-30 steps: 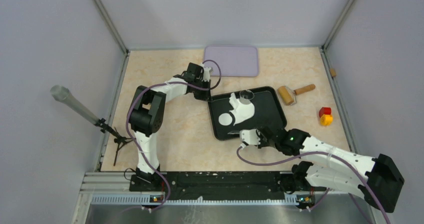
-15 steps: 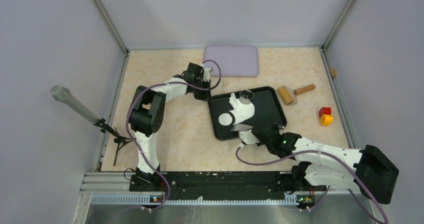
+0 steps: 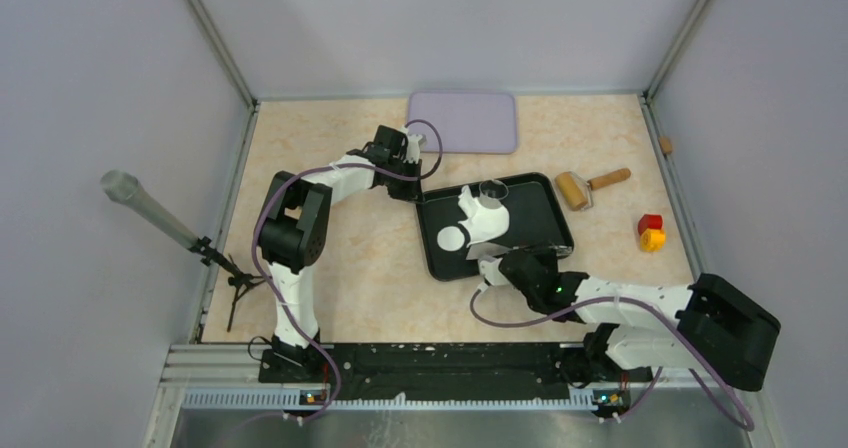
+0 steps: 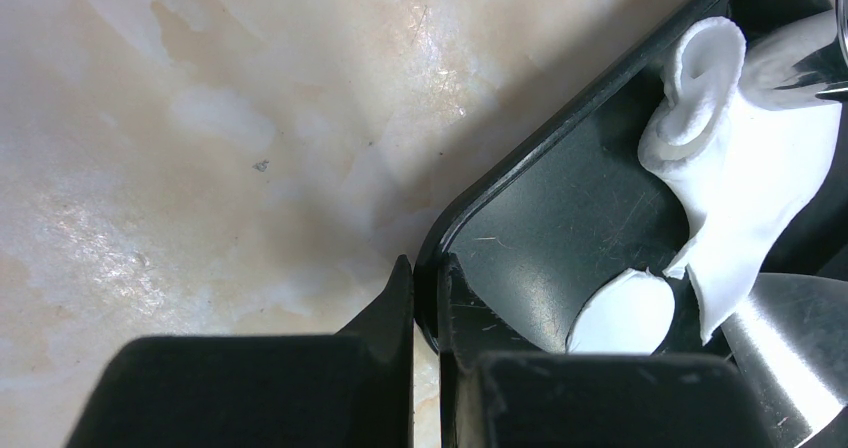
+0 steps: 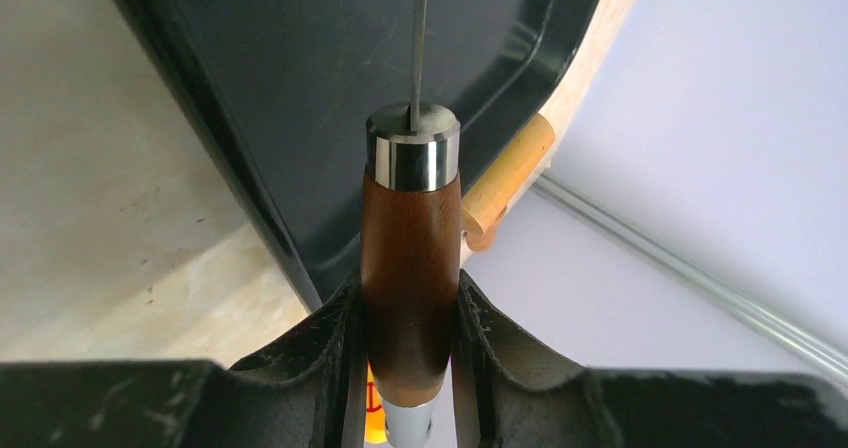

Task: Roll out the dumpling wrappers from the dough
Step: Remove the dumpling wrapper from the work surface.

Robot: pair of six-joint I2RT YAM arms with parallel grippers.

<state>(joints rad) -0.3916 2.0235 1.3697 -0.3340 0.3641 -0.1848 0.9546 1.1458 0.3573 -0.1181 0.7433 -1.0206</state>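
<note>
Checking in from the remote station, going across with the black tray as my reference.

Way off to the tray's left there's a grey pole on a little stand, well apart from everything.

Next, the left gripper sits at the tray's far-left corner. Its fingers are pinched together on the rim, one outside the wall and one inside.

In the tray's left half, flat on the floor, lies the one dumpling wrapper I can make out, a small round white disc. Right beside it, toward the tray's middle, is the dough. It's a flattened, folded white sheet with a curled-over flap at its far end. A small clear glass dish stands at the tray's far edge, up against that end of the dough. Past the far edge, on the table, is a purple mat.

The right gripper is at the tray's near edge, clamped around the brown wooden handle of a scraper. The metal blade reaches over the tray and ends just beside the wrapper and the dough's near tip. Can't tell if it's touching either.

Off the tray's right side there's a wooden rolling pin near the far-right corner, and further right a red-and-yellow block.
</note>
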